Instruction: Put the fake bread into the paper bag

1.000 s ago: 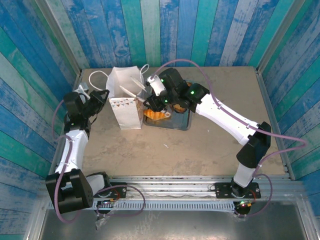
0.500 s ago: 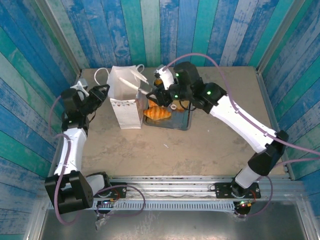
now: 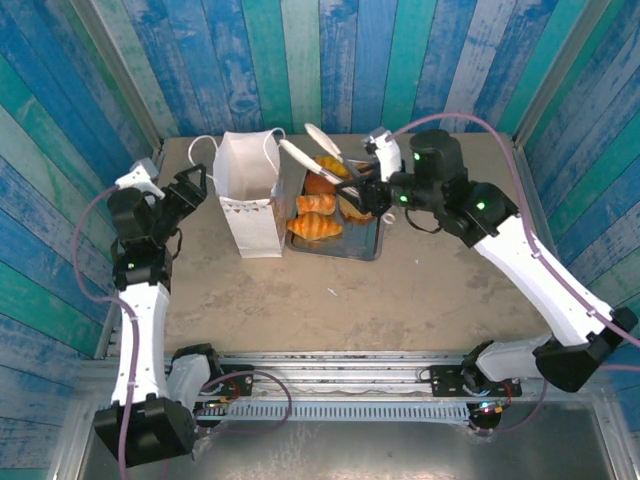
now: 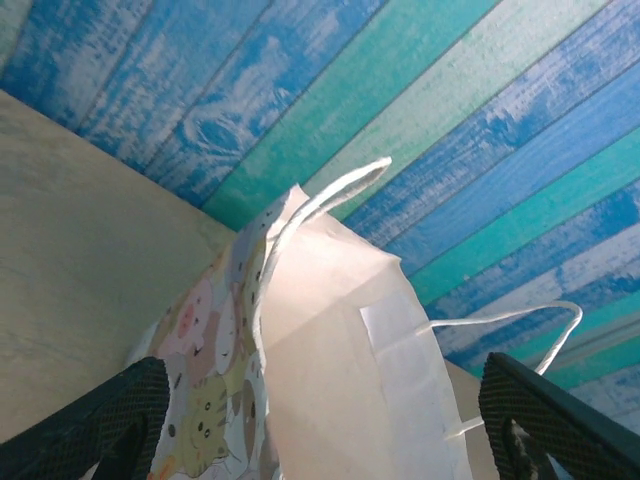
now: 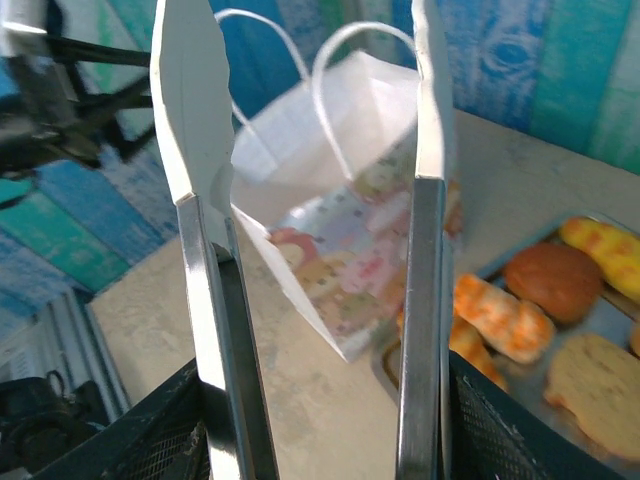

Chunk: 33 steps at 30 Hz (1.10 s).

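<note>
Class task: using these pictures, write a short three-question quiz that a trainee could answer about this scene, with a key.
1. True or false: the paper bag stands upright.
2. What does the right hand hold? A) tongs B) a croissant C) the bag's handle
3. Fill in: the pastries lie on a grey ____.
Key: 1 true; 2 A; 3 tray.

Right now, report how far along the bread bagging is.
Done: unclear; the paper bag stands upright, its inside hidden. In hand: the right gripper holds tongs, empty, near the bag's top; the left gripper is open beside the bag. Left: croissants and buns lie on the tray.
</note>
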Motion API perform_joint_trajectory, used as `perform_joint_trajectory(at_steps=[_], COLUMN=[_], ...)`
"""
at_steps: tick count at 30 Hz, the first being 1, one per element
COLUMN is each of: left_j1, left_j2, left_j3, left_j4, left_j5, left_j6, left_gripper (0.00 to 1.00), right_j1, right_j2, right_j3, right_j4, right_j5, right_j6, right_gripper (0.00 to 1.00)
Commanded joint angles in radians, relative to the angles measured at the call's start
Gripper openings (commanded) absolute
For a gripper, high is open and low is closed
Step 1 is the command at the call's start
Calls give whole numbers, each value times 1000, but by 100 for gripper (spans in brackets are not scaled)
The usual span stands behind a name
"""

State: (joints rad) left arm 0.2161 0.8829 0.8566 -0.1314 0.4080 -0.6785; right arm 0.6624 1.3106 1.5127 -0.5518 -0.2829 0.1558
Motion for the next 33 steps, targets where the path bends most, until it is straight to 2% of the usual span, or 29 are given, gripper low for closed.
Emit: perform_joint_trajectory(at_steps=[1, 9, 15, 24, 33], left_j1=[3, 4, 3, 3, 2], left_j2=[-69, -147, -182, -182, -156], left_j3=[-1, -55, -86, -113, -144], left_j4=[-46, -77, -88, -66, -28], left_j5=[-105, -189, -255, -299, -301], left_j6=[52, 105, 147, 172, 172], left_gripper=[88, 99, 98, 98, 97], right_j1=[-22, -36, -7, 119, 169], right_j2=[-63, -124, -115, 52, 262], right_j3=[-56, -228, -334, -355, -284], right_j4=[-86, -133, -86, -29, -12], right_j5=[90, 216, 309, 539, 590], right_j6=[-41, -208, -334, -496, -554], right_gripper=[57, 57, 57, 62, 63])
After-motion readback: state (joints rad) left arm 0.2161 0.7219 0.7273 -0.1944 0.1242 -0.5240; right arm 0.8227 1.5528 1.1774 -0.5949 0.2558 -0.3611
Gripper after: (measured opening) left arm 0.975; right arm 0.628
